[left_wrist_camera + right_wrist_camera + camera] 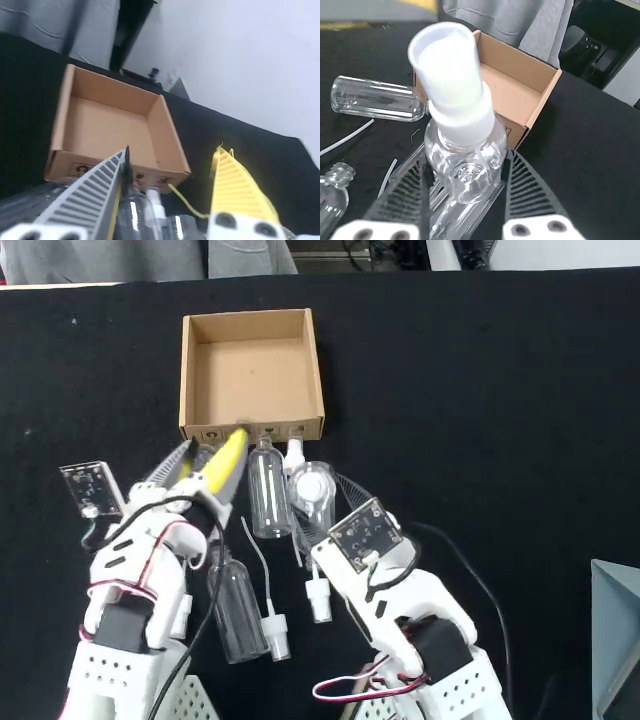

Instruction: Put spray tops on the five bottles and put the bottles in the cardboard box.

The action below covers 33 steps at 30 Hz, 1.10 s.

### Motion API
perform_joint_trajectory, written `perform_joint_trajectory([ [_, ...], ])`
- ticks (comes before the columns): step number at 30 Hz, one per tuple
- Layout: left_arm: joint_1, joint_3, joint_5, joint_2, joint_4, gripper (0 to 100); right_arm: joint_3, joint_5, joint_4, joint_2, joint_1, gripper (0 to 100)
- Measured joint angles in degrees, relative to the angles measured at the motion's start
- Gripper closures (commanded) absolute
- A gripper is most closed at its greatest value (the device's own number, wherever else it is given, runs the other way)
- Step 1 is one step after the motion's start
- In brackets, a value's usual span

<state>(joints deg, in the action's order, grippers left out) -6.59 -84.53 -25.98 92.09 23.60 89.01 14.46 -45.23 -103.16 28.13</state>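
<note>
The cardboard box (188,370) stands empty at the back of the table. My right gripper (316,508) is shut on a clear bottle (465,160) that carries a white spray top (451,75), held just in front of the box (540,100). My left gripper (213,447) hangs open with nothing in it at the box's front wall (60,165), grey finger (95,200) and yellow finger (235,200) spread apart. A topless bottle (269,492) lies between the two grippers. Another topless bottle (236,608) lies nearer the arm bases.
Two loose spray tops with dip tubes (318,600) (275,625) lie on the black cloth between the arms. A further white top (295,452) sits by the box's front. A grey object (615,640) stands at the right edge.
</note>
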Motion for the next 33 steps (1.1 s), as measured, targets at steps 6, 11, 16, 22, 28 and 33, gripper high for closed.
perform_joint_trajectory([
  [6,4.31,0.0,6.51,0.0,0.0,75,0.0,0.0,-0.09,0.0,-1.58,96.6],
  [11,7.47,0.0,9.05,0.0,0.0,75,0.0,0.0,-0.18,0.0,-1.58,96.6],
  [16,10.37,-2.99,10.64,0.0,0.0,75,0.0,0.0,-0.18,0.0,-1.58,96.6],
  [22,14.51,-7.74,10.64,0.0,0.0,75,0.0,0.0,-0.18,0.0,-1.58,96.6],
  [28,18.29,-9.41,10.64,0.0,0.0,75,0.0,0.0,-0.18,0.0,-1.58,96.6],
  [33,18.37,-11.52,10.64,0.26,0.0,75,0.0,0.0,-0.18,0.0,-4.04,96.6],
])
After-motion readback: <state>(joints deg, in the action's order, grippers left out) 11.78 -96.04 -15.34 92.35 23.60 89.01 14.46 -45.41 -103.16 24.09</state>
